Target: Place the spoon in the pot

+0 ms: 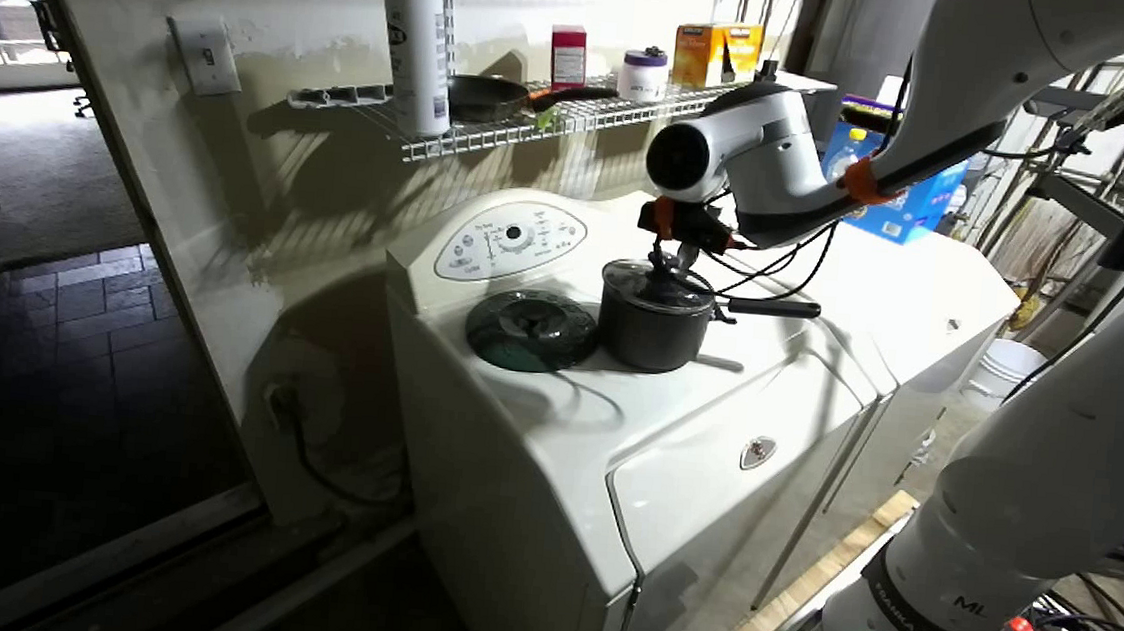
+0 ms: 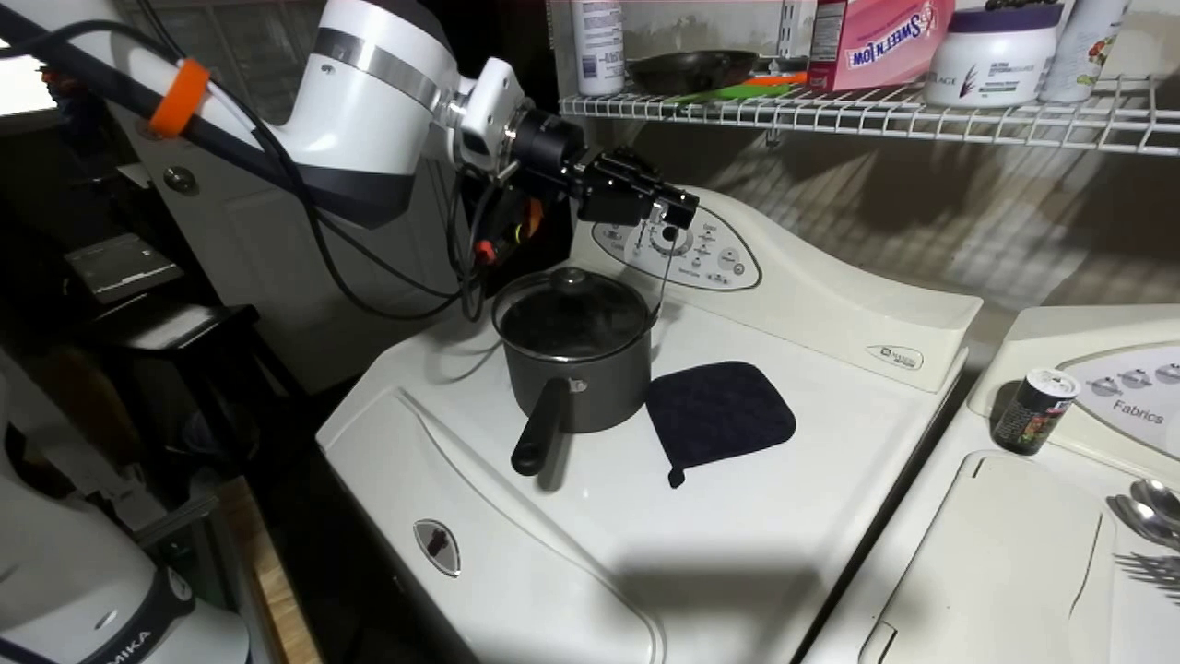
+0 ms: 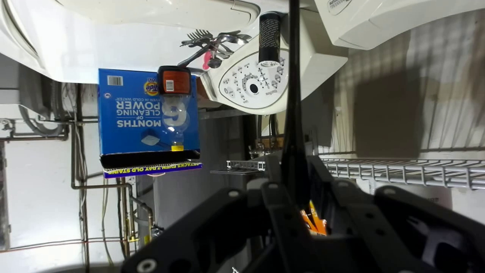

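Seeming light, stiff and slippery, and best held by its top end, the spoon [image 3: 294,94] was pinched in the gripper [image 3: 295,163] near the covered pot [image 2: 604,387].

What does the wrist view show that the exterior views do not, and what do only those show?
Only in the wrist view: a pink piece among the cutlery.
In both exterior views only: the pot with its lid on, and the frying pan.
Shared by all: the gripper and the wire shelf. The wrist view and an exterior view share the held utensil.
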Available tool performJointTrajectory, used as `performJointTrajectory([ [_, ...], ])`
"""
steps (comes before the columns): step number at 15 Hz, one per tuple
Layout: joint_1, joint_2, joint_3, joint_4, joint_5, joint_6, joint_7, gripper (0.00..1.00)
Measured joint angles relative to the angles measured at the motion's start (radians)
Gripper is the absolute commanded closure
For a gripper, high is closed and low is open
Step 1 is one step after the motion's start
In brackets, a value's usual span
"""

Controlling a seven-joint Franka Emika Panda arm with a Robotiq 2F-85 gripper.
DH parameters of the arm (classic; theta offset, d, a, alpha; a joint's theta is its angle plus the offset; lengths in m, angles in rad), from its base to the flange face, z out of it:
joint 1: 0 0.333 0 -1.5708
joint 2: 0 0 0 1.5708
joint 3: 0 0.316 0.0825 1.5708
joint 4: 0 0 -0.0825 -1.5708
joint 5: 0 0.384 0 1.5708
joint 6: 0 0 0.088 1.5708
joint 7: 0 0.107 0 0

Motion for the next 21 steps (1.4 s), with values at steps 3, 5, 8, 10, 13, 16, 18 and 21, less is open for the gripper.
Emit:
performJointTrajectory([
  [3,0.001,0.0,0.0,0.0,0.0,-0.002,0.0,0.95],
  [5,0.002,0.0,0.001,-0.001,0.0,-0.006,0.0,0.95],
  [8,0.008,0.0,0.005,-0.003,-0.005,-0.02,0.004,0.95],
  [10,0.012,0.0,0.009,-0.005,-0.015,-0.033,0.011,0.95],
  [13,0.015,0.0,0.016,-0.006,-0.034,-0.05,0.029,0.95],
  [16,0.019,0.0,0.022,-0.006,-0.041,-0.076,0.041,0.95],
  [18,0.022,0.001,0.025,-0.006,-0.042,-0.092,0.046,0.95],
  [21,0.028,0.002,0.029,-0.008,-0.042,-0.11,0.049,0.95],
])
